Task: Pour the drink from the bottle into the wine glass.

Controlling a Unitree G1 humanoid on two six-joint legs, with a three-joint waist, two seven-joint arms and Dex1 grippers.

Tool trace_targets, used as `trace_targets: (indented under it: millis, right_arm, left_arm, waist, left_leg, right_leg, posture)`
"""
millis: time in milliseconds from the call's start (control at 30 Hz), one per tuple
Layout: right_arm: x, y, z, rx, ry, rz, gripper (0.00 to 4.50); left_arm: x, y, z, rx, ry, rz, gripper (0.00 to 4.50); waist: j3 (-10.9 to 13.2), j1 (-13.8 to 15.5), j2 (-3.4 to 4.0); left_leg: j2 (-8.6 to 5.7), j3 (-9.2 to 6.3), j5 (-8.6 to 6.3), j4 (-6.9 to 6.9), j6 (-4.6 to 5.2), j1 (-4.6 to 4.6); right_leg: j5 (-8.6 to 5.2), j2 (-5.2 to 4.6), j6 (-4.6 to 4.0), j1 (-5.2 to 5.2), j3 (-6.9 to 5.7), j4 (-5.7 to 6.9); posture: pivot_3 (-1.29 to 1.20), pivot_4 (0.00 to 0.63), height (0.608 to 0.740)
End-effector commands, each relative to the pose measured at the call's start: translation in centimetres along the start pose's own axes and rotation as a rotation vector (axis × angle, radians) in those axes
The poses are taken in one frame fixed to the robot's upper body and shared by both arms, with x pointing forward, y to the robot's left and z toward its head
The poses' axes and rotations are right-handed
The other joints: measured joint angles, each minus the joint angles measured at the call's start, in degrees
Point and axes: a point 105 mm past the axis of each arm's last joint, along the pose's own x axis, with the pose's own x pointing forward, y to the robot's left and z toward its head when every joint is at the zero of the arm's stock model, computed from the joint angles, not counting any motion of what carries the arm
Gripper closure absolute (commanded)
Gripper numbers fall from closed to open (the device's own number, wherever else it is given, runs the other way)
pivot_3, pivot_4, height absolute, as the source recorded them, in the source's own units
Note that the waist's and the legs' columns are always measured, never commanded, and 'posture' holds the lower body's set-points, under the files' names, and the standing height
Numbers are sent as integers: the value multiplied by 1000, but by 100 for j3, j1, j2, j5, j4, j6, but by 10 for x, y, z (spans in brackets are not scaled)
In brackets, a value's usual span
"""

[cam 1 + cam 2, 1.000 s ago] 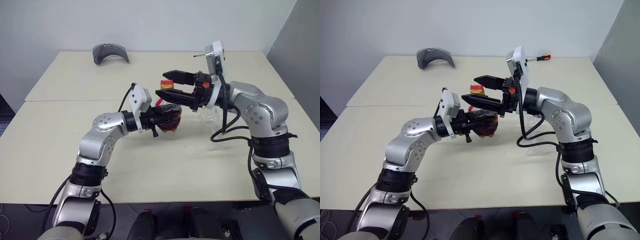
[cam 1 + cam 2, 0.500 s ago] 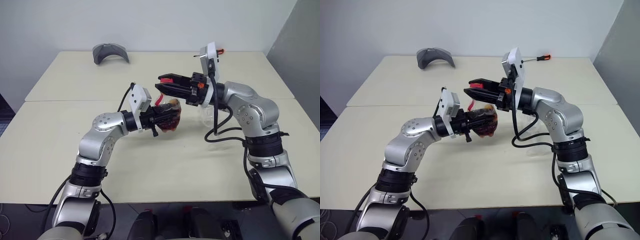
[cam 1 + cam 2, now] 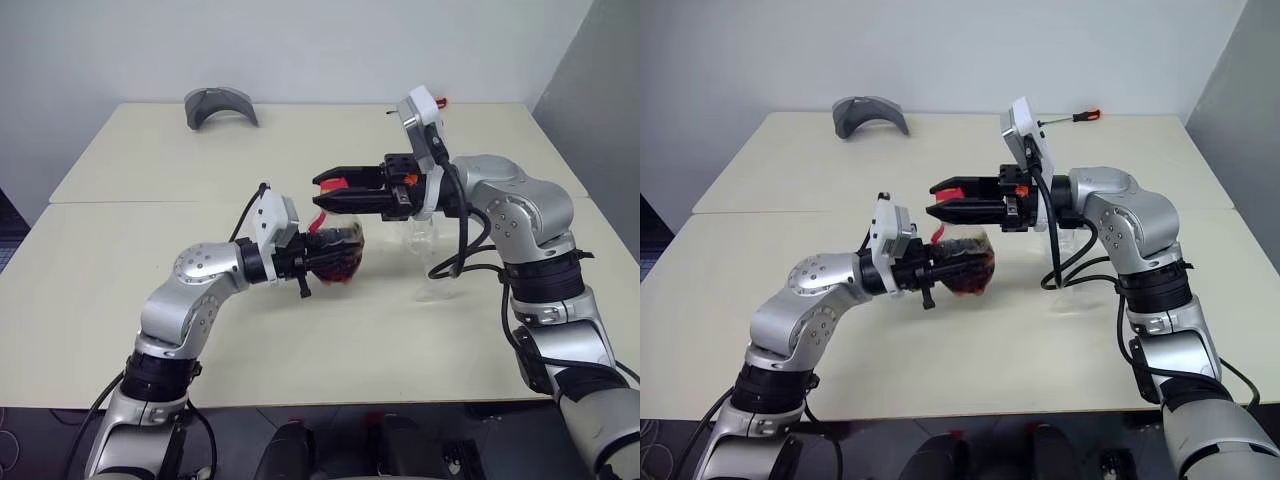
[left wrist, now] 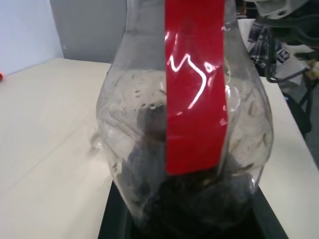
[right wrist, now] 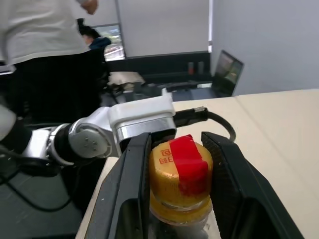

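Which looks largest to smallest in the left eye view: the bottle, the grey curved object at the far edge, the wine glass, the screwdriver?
1. Bottle, though partly covered.
2. Grey curved object and wine glass: unsure, the glass partly covered.
3. Screwdriver, mostly hidden.

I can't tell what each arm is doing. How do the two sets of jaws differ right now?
The left gripper clamps the bottle around its bulbous body, low down; the right gripper sits higher, its jaws closed on the yellow cap. The left points toward the robot's right, the right toward its left. Both hold the same bottle above the table.
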Motion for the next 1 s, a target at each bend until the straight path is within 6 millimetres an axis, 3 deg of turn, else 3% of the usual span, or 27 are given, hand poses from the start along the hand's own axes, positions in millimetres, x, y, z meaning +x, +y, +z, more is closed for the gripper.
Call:
trace_targets:
  millis: [33,433,567,633,767,1000]
  right_arm:
    - [-19,-4,43,-141,-82,-66,3253]
    - [-25,-4,52,-277,-30,-14,3253]
    - [-27,-7,55,-298,-28,-16,3253]
    - [-27,-9,59,-227,-66,-32,3253]
    - [-26,-2,54,-296,-31,2,3253]
    - [-59,-28,40,-208,-33,-235,3253]
  left_arm:
    - [-2,-13,-3,-15,17,-52,3727]
    - [-7,-30,-9,-37,39,-109,3729]
    - [-8,-30,-9,-34,42,-113,3759]
    - [-7,-30,-9,-34,41,-112,3761]
    - [-6,-29,-8,-29,37,-112,3761]
    - [-5,-21,-3,-13,29,-89,3761]
  waist:
    - [0,3,0]
    - [0,6,0]
    - [3,9,4]
    - [3,20,4]
    - [3,17,4]
    - [3,41,3]
  left_leg:
    - [0,0,0,0,0,0]
    - [0,1,0,0,0,0]
    - [-2,4,0,-1,0,-2]
    - [-1,1,0,-1,0,-1]
    - [2,0,-1,-1,1,2]
    - [0,1,0,0,1,-1]
  right_leg:
    - [0,0,0,0,0,0]
    - [0,0,0,0,1,-2]
    - [0,-1,0,0,2,-4]
    - [0,-1,0,1,0,-6]
    - [2,0,-3,1,-1,1]
    - [2,-1,-3,3,-1,-4]
  posture:
    - [0,150,740]
    - [0,150,740]
    - [0,150,740]
    - [0,150,740]
    - [0,150,740]
    - [0,150,740]
